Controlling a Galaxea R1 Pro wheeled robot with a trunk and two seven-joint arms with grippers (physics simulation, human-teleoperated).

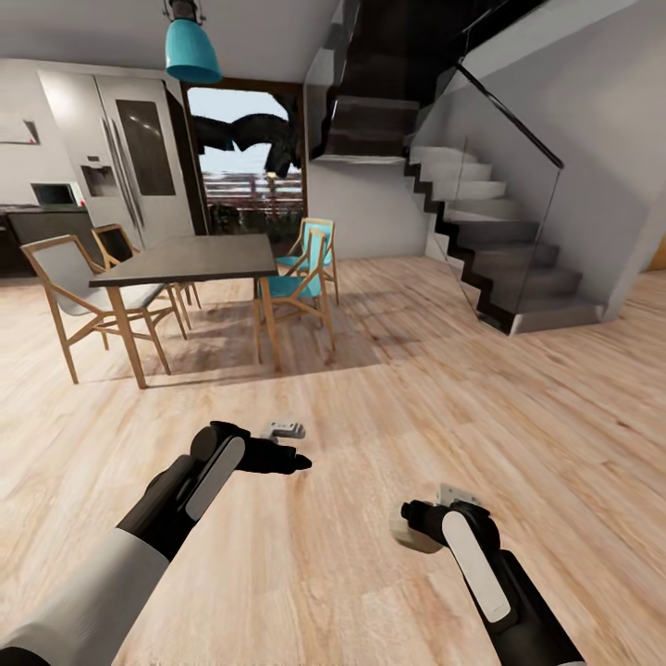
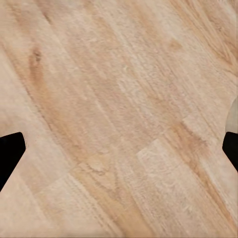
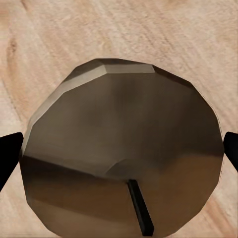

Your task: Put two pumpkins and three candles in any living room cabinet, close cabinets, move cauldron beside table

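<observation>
Right wrist view: right gripper (image 3: 121, 148) clamps a candle (image 3: 124, 148); left gripper (image 2: 119, 144) spread, empty. Candle could slip in transit.

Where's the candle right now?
The stubby tan-beige candle sits between the right gripper fingers, low at the head view's right, over the light wooden floor, well short of the dark-topped dining table.

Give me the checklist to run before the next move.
1. Candle held in right tool: ok, it sits between the fingers.
2. Grip firm enough for travel: cannot tell.
3. Left tool free: ok, open above the floor.
4. Facing the drop-off: not ok; dining table, chairs and stairs lie ahead.
</observation>
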